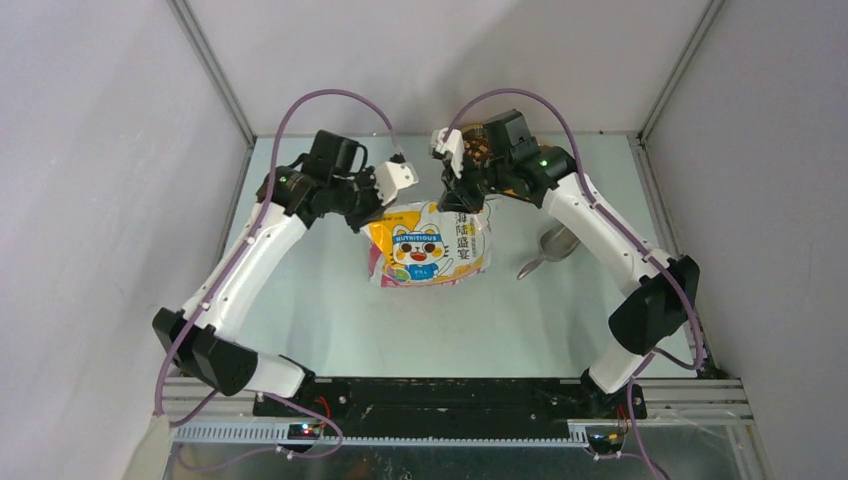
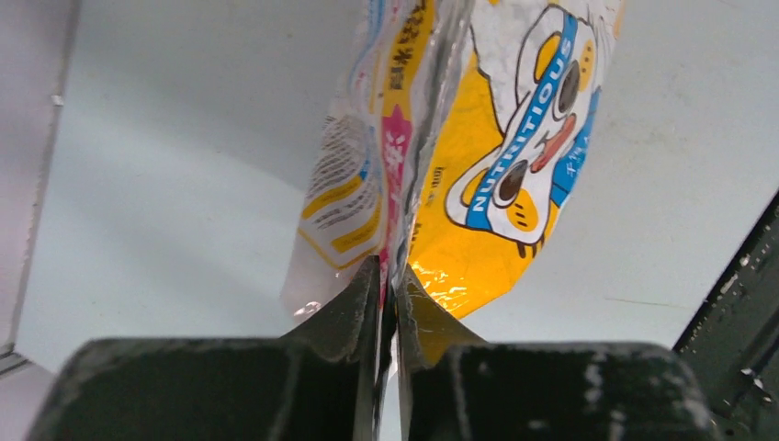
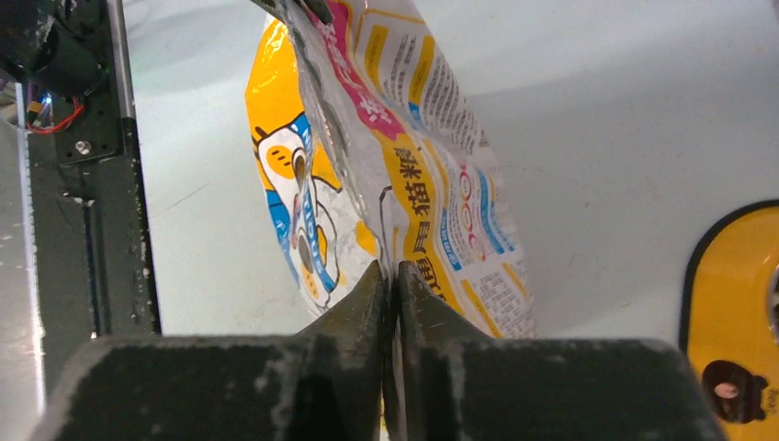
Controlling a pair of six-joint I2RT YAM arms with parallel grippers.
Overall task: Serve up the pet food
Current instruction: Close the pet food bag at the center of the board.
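The pet food bag [image 1: 430, 250], glossy white, orange and pink with a cartoon cat, stands upright on the table between both arms. My left gripper [image 1: 378, 214] pinches its top left edge; in the left wrist view the gripper [image 2: 390, 285] has the bag [image 2: 496, 165] seam between almost-touching jaws. My right gripper [image 1: 467, 205] is shut on the top right edge, and the right wrist view shows its jaws [image 3: 390, 276] pressed on the bag [image 3: 404, 156]. Loose kibble is not clearly visible.
A yellow feeder [image 1: 478, 146] sits at the back behind the right wrist, mostly hidden, with something brown in it; its rim [image 3: 726, 303] shows at the right of the right wrist view. A grey metal scoop [image 1: 553, 247] lies right of the bag.
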